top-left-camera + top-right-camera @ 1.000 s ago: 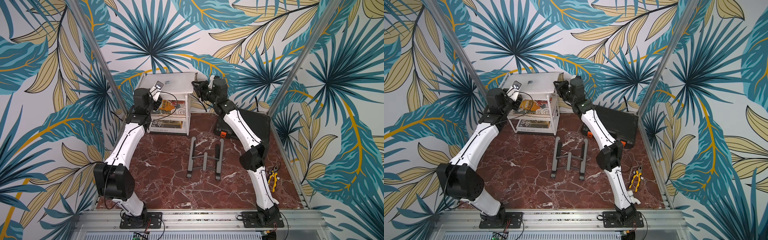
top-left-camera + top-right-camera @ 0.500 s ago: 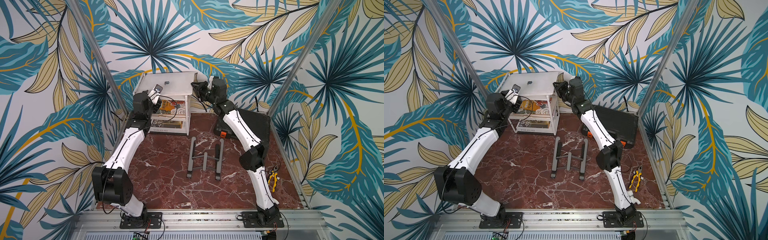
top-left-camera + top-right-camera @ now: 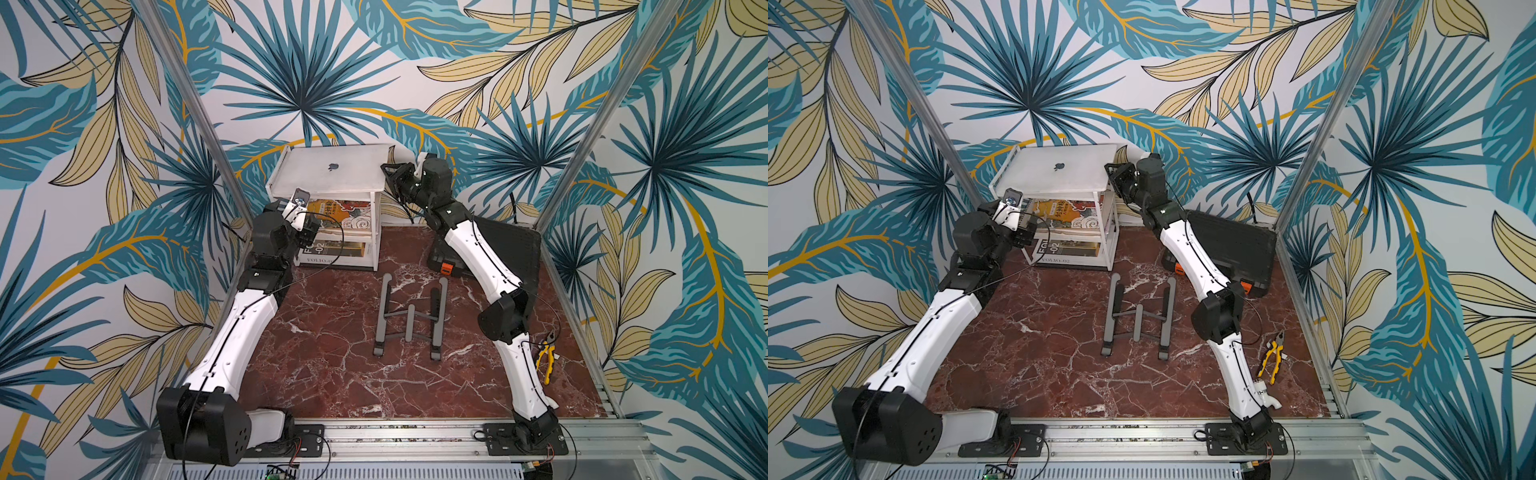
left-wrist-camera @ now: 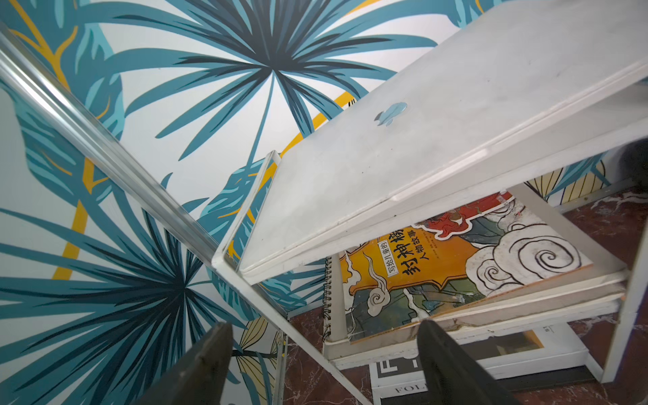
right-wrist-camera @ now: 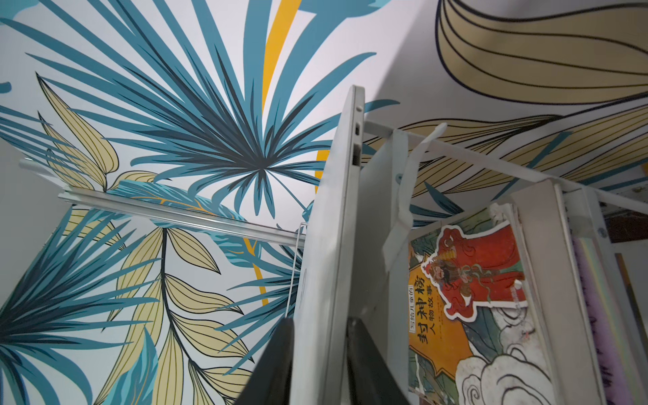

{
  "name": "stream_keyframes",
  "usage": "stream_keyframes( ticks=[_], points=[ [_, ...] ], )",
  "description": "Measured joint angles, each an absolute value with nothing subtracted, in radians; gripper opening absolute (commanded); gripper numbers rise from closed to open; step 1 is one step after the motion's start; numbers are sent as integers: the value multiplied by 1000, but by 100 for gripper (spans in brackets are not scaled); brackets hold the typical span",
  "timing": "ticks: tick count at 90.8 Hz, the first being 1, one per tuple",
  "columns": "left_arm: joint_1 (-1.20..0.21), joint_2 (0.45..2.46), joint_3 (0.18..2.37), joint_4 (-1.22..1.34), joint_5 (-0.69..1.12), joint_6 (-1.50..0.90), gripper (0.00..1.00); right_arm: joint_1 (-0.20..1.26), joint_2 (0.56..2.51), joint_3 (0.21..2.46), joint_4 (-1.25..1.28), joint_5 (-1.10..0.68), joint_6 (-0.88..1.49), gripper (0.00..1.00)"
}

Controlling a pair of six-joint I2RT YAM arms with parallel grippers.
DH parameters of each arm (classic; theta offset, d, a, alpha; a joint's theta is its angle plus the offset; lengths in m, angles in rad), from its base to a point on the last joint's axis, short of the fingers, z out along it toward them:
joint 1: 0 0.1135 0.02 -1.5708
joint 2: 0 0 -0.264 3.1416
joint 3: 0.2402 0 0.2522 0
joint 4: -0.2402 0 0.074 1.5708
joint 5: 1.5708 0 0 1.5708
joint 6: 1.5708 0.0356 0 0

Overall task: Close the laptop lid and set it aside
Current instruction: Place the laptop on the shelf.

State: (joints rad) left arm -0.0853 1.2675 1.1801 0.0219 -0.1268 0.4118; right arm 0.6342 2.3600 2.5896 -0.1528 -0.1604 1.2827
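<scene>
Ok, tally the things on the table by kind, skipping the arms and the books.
Laptop: 1
Shelf rack: 1
Laptop stand: 1
Black case: 1
Pliers: 1
Total: 5

A white shelf rack (image 3: 376, 232) is set at the far left of a red marble tabletop (image 3: 332, 374), with books (image 3: 336, 210) stacked on 2 shelves. A grey H-shaped stand (image 3: 409, 320) is laid flat at the middle. A black case (image 3: 511, 245) is placed far right, yellow pliers (image 3: 545, 359) near right.
</scene>
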Motion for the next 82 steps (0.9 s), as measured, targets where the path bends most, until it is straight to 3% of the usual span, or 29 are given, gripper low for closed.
stream_keyframes(
  ticks=[10,19,31,50,82],
  points=[
    [-84,1208,1164,10,-135,362,87,636,2360,2590,-152,-155,1283,31],
    [-72,1182,1164,-9,-142,310,87,638,2360,2590,-146,-154,1282,41],
    [-35,1155,1164,-55,-137,238,87,642,2360,2591,-136,-153,1279,44],
    [-16,1109,1184,-118,-98,167,89,644,2357,2584,-120,-155,1262,58],
    [-15,1065,1184,-139,4,107,94,625,2238,2392,-85,-176,1224,80]
  ],
)
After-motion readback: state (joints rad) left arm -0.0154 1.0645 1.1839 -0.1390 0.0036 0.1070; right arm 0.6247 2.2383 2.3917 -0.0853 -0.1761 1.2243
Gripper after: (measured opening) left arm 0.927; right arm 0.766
